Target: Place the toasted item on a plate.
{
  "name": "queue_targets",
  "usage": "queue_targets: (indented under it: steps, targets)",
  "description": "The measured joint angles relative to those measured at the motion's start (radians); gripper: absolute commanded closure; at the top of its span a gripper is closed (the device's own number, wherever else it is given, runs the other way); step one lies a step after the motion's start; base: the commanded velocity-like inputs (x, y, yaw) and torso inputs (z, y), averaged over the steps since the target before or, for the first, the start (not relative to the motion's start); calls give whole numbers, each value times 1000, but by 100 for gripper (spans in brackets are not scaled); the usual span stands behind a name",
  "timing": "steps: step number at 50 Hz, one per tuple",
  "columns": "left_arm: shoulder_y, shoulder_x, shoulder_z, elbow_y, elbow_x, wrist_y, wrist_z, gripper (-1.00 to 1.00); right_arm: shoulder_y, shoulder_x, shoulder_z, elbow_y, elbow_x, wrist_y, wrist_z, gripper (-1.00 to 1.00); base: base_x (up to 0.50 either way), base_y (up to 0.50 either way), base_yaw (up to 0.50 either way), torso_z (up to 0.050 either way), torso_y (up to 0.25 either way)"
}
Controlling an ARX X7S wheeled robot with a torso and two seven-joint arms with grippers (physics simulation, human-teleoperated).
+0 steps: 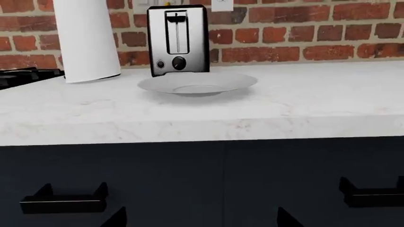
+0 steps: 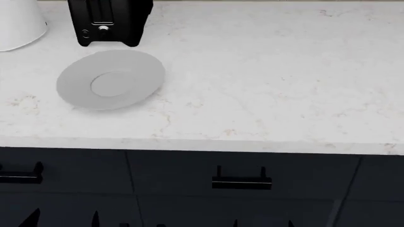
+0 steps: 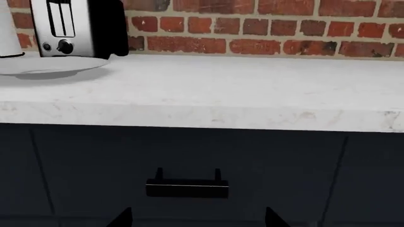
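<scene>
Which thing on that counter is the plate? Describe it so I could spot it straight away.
Start at the brick wall behind the white marble counter, then find the black and silver toaster standing against it. The plate lies right in front of the toaster: round, plain light grey, with nothing on it, the only flat, low thing beside the tall white cylinder.

White marble counter (image 2: 265, 85) w/ red brick wall (image 3: 265, 28) behind. Dark navy cabinets (image 3: 189, 161) below counter, black handles (image 2: 241, 182).

A black-and-chrome two-knob toaster (image 1: 178, 40) stands at upper centre against the red brick wall (image 1: 303, 33). A white cylinder (image 1: 86, 40) sits upper left on the white marble bench (image 2: 265, 80), above dark navy drawers (image 3: 189, 175).
</scene>
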Motion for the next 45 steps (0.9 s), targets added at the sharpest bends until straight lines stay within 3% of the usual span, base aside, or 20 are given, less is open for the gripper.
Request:
queue_targets:
  steps: [15, 45]
  targets:
    - [5, -25, 21, 43, -20, -21, -16, -100, 0, 17, -18, -29, 13, 12, 30, -100, 0, 0, 0, 50, 0]
    - [-47, -101, 14, 425, -83, -314, -48, -100, 106, 68, -62, -410, -9, 363, 81, -100, 0, 500, 0, 50, 0]
